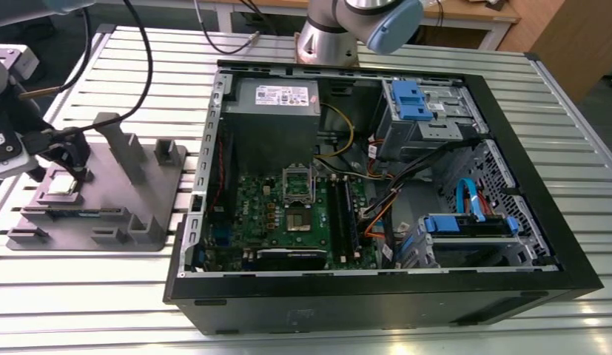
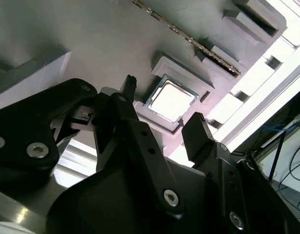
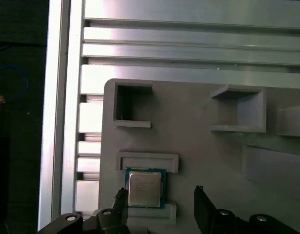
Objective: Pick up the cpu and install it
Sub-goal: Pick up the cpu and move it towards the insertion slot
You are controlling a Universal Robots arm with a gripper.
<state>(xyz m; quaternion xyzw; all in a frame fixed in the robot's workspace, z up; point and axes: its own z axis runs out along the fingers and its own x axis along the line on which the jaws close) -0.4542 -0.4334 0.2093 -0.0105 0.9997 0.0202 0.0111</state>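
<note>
The cpu [image 3: 145, 188] is a small square chip with a silvery top, lying flat in a shallow recess of the grey holder block [image 1: 138, 192] at the exterior view's left. My gripper [image 3: 160, 192] hangs just above it, open, with one black fingertip [image 3: 121, 193] close to one chip edge and the other fingertip [image 3: 198, 192] standing well off the opposite edge. In the second wrist view the cpu [image 2: 170, 101] shines between the two spread fingers of the gripper [image 2: 163, 101]. In the exterior view the gripper [image 1: 77, 170] sits over the cpu [image 1: 61, 185]. Nothing is held.
An open black computer case [image 1: 385, 296] lies on the slatted metal table [image 1: 89, 296]. Inside are the green motherboard [image 1: 276, 222] with its metal socket frame [image 1: 297, 185], a grey power supply box [image 1: 276, 100], blue drive brackets and loose cables. Upright posts [image 1: 123, 148] rise from the holder block.
</note>
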